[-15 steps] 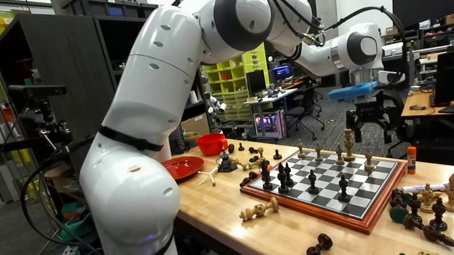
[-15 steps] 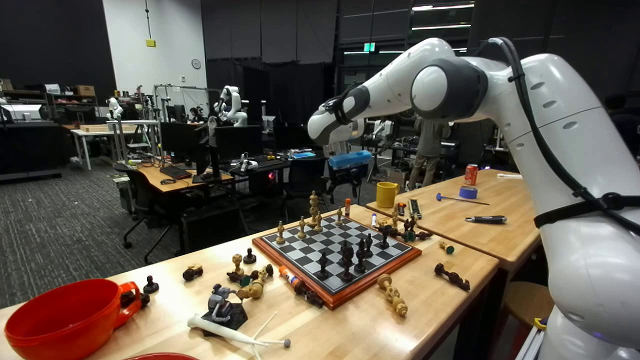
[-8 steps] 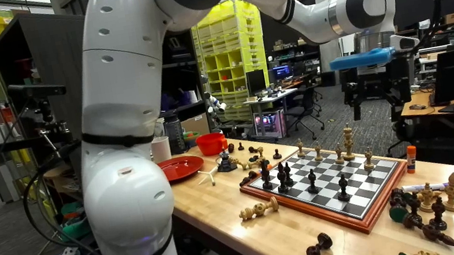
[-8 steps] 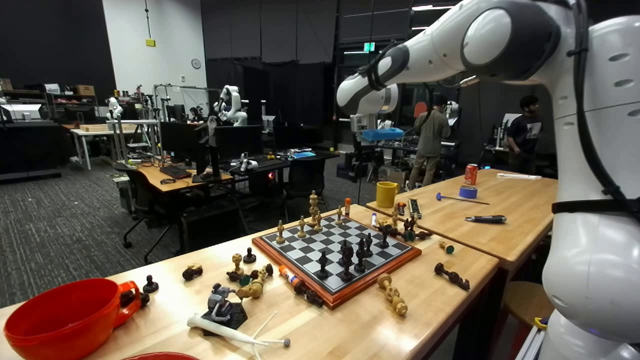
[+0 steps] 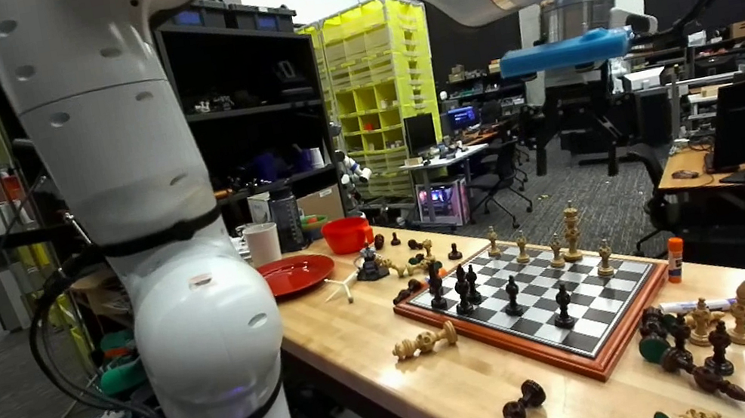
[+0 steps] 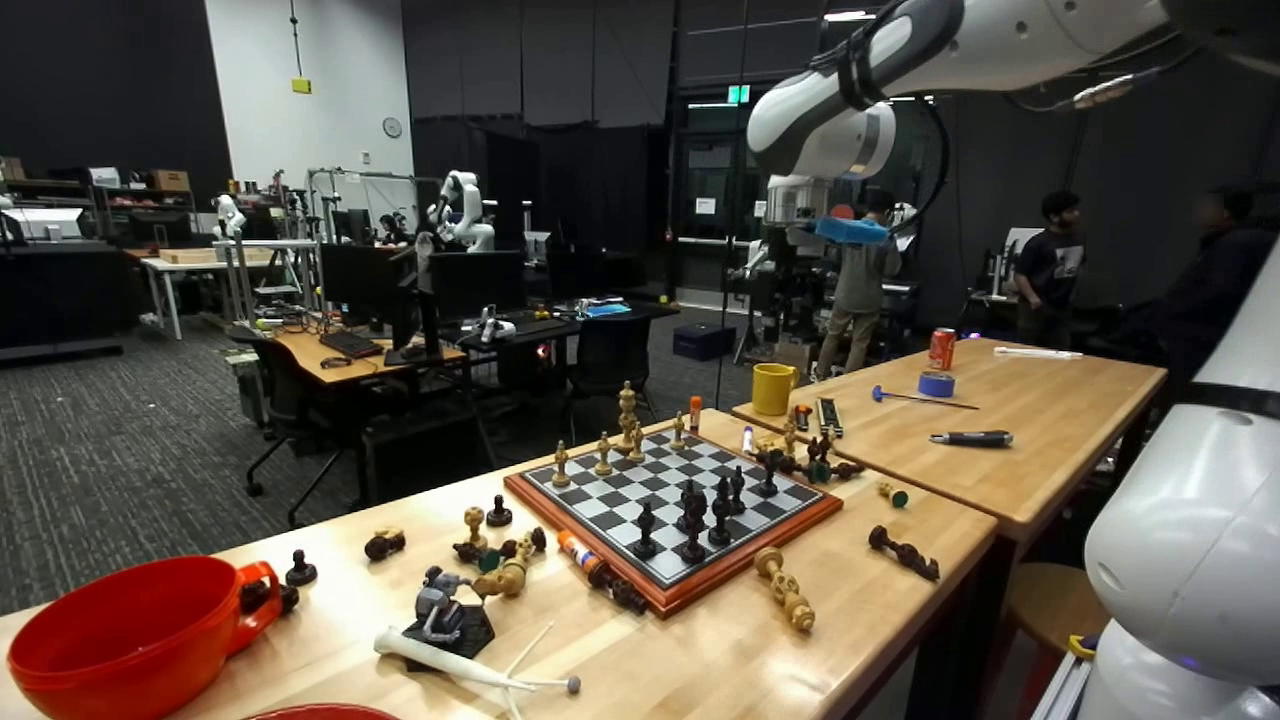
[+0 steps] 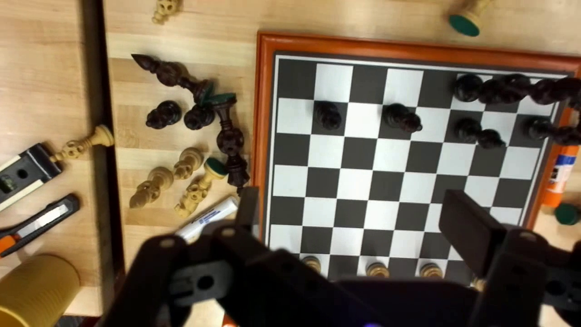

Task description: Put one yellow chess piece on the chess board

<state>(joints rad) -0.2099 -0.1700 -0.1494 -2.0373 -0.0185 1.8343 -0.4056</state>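
The chess board (image 5: 519, 344), black and white checks in a reddish-brown frame, lies on the table in both exterior views (image 6: 720, 570) and the wrist view (image 7: 354, 181). Several yellow pieces stand along its far side, such as a tall one (image 5: 571, 235). One yellow piece (image 5: 425, 343) lies on the table by the board's near edge; it also shows in an exterior view (image 6: 785, 590). More yellow pieces are beside the board, one upright (image 5: 742, 320), others in the wrist view (image 7: 197, 193). My gripper (image 5: 577, 164) is open and empty, high above the board; its fingers (image 7: 356, 213) are wide apart.
Black pieces (image 5: 563, 309) stand on the board. Black pieces (image 7: 231, 141), a white marker (image 7: 209, 218) and a glue stick (image 5: 675, 260) lie or stand beside it. A second table holds a yellow mug (image 6: 772, 388). A red bowl (image 6: 140, 630) and red plate (image 5: 296, 274) are at the other end.
My arm has lifted and swung over, the gripper moving up and toward the camera in an exterior view, rightward in an exterior view. The gripper stays open. The pieces and board have not moved.
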